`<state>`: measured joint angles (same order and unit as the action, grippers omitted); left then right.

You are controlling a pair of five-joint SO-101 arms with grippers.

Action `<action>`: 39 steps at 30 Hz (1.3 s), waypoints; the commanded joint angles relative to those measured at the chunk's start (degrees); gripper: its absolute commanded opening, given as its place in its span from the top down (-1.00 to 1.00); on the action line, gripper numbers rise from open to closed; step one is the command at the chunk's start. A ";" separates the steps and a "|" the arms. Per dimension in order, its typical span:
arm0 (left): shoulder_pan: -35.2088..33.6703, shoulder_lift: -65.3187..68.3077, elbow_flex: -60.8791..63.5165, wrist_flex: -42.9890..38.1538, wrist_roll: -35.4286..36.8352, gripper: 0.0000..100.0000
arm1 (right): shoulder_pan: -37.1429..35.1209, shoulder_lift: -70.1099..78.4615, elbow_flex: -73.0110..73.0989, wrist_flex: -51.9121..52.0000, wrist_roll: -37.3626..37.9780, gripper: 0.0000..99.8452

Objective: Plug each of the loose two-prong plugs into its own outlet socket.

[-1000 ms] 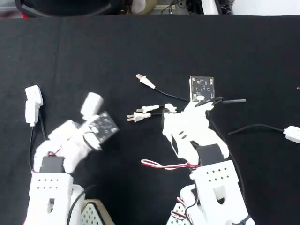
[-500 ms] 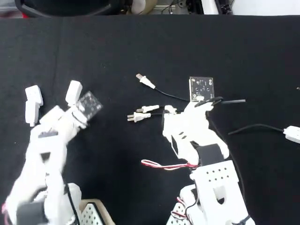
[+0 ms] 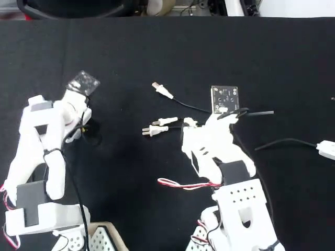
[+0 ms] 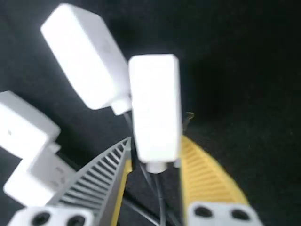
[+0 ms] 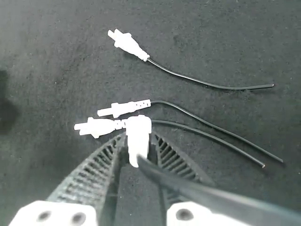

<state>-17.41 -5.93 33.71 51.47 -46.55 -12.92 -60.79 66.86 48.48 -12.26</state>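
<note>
Seen from the high view, the black cloth [image 3: 131,52] runs back to its far edge. A wide bare stretch lies between my two arms, and more lies beyond the plugs. My left arm [image 3: 39,136] stands tall at the left side, folded at the elbow, with the wrist tipped down toward the cloth. My right arm [image 3: 222,149] lies low and stretched forward in the middle. Its wrist is just beside three loose plugs: the far plug [image 3: 162,90], the middle plug [image 3: 164,121] and the near plug [image 3: 152,130]. Their prongs point away from that wrist. A second socket [image 3: 327,150] sits at the cloth's right edge, well apart from the plugs. A small square board [image 3: 225,99] shows just beyond my right wrist, and its marks are too small to read.

In the left wrist view, my left gripper [image 4: 155,141] is partly open around a white outlet socket [image 4: 153,94], with one ribbed finger on each side of its cable end. A white block [image 4: 84,56] touches the socket's far corner.

In the right wrist view, my right gripper [image 5: 138,141] is clamped on a small white piece [image 5: 138,132]. The piece sits right at the cord end of the near plug, and I cannot tell whether the two touch. The other two plugs lie beyond it, and thin black cords [image 5: 211,82] trail across the bare cloth.
</note>
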 commanded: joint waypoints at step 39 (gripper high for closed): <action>6.46 12.75 -18.15 14.42 2.46 0.93 | 0.62 0.22 -4.70 0.00 1.58 0.98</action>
<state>-13.89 12.62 17.98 58.42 -44.00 -12.92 -60.79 66.86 48.48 -11.21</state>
